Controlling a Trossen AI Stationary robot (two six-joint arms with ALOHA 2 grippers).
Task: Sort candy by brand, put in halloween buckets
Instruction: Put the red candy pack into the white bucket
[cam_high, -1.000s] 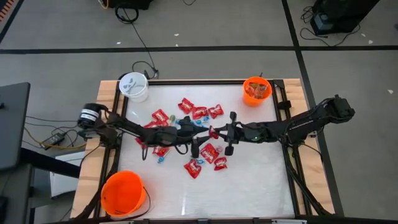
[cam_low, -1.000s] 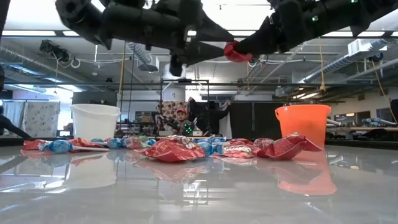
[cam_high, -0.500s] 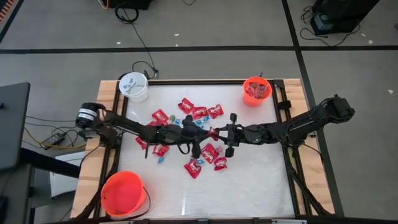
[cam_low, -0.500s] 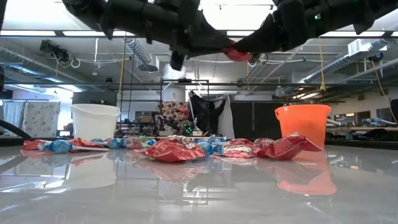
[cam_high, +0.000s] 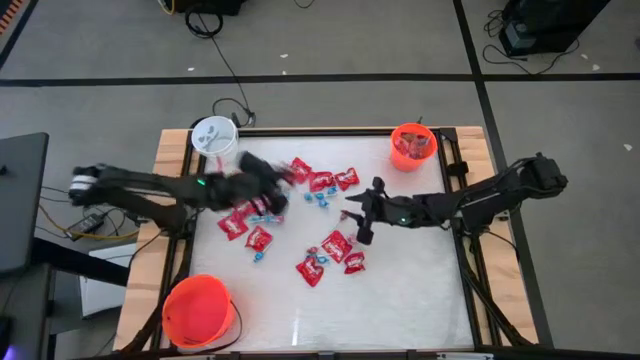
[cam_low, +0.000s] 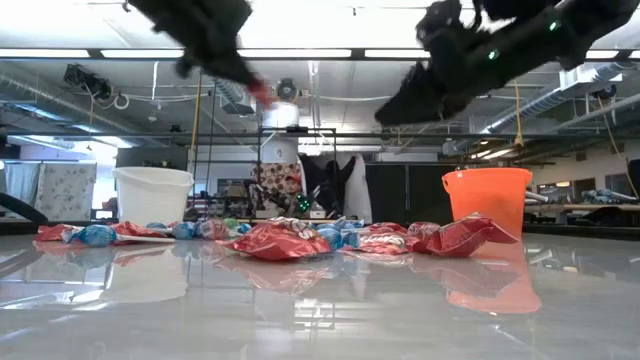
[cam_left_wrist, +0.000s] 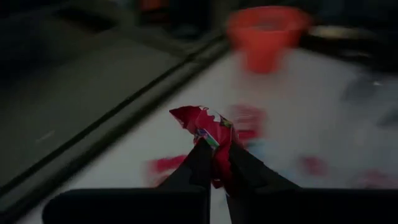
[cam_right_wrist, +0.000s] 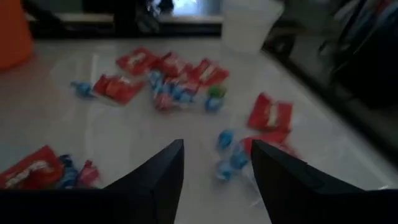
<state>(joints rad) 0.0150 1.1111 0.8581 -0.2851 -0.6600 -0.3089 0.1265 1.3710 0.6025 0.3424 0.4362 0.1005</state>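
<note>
My left gripper hangs above the candy on the table's left half, shut on a red square packet. To its right, apart from it, my right gripper stands open above the table, with nothing between its fingers. Red packets and tiny blue-wrapped pieces lie scattered across the middle of the white table. The white bucket stands at the far left corner, the small orange bucket at the far right, and the larger orange bucket at the near left. My left gripper pinches the red packet by one end between its two fingertips. It comes from the table's left, slanting a little downward. The packet sticks out crumpled beyond the fingertips and is lifted clear of the table.
A wooden frame borders the table. The small orange bucket holds red candy. There is bare table along the near edge. Cables lie on the floor behind the white bucket.
The red packet has passed from my right gripper to my left above the middle of the table. The left shut on it, then drew back fast toward the table's left and far side, rising and tipping up. The right let go and stayed about where it was.
</note>
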